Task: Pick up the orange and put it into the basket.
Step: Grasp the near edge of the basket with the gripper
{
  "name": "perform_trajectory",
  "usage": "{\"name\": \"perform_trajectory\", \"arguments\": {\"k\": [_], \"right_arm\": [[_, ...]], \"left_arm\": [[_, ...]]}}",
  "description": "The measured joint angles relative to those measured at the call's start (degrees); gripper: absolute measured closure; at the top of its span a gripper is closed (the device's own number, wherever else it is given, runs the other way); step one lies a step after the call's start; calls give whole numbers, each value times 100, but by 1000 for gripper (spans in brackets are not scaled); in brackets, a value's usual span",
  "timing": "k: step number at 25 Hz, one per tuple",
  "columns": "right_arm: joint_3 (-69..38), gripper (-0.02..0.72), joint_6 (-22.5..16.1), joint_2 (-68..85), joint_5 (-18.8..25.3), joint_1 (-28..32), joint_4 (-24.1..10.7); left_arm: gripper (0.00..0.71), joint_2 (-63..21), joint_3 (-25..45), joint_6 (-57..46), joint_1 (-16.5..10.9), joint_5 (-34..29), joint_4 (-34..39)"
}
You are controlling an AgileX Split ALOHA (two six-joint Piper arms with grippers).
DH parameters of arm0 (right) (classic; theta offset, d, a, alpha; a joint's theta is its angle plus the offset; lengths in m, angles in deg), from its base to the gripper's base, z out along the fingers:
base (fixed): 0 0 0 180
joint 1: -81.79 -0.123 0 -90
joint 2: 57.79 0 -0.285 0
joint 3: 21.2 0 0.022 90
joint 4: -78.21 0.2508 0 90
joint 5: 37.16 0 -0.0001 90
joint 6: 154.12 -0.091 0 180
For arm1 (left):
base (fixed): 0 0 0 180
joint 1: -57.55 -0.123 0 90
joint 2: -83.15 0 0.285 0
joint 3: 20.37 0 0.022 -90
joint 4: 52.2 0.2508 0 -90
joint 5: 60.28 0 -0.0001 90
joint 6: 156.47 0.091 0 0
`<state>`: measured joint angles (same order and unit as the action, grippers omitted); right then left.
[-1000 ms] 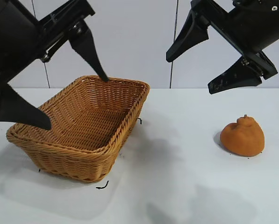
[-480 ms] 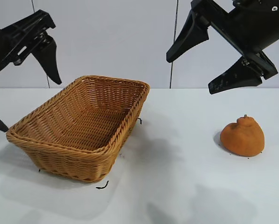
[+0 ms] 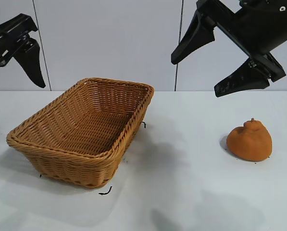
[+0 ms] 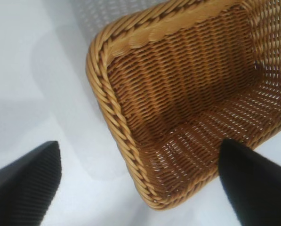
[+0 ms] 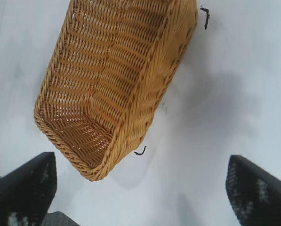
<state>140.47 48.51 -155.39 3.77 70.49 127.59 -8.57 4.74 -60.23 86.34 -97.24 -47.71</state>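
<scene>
The orange (image 3: 249, 140), lumpy with a small stem nub, lies on the white table at the right, well apart from the basket. The wicker basket (image 3: 119, 137) stands empty at centre left; it also shows in the left wrist view (image 4: 102, 84) and the right wrist view (image 5: 152, 84). My right gripper (image 3: 193, 78) hangs open high above the table, up and to the left of the orange, holding nothing (image 5: 140, 188). My left gripper (image 3: 15, 110) is open and empty at the far left, beside the basket's left end (image 4: 140, 188). The orange is out of both wrist views.
The white table (image 3: 181, 192) runs back to a pale panelled wall. Small black marks sit by the basket's front corner (image 3: 105, 191) and its right side (image 3: 143, 125). Open tabletop lies between basket and orange.
My left gripper has pulled back from over the basket to the far left, most of it leaving the view. The right arm, orange and basket have not moved.
</scene>
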Motion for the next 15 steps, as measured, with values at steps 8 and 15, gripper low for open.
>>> {"name": "perform_trajectory", "arguments": {"k": [8, 15], "right_arm": [[0, 8, 0, 0, -18, 0, 0], [0, 8, 0, 0, -20, 0, 0]], "left_arm": [[66, 0, 0, 0, 0, 5, -13], [66, 418, -289, 69, 0, -35, -18]]}}
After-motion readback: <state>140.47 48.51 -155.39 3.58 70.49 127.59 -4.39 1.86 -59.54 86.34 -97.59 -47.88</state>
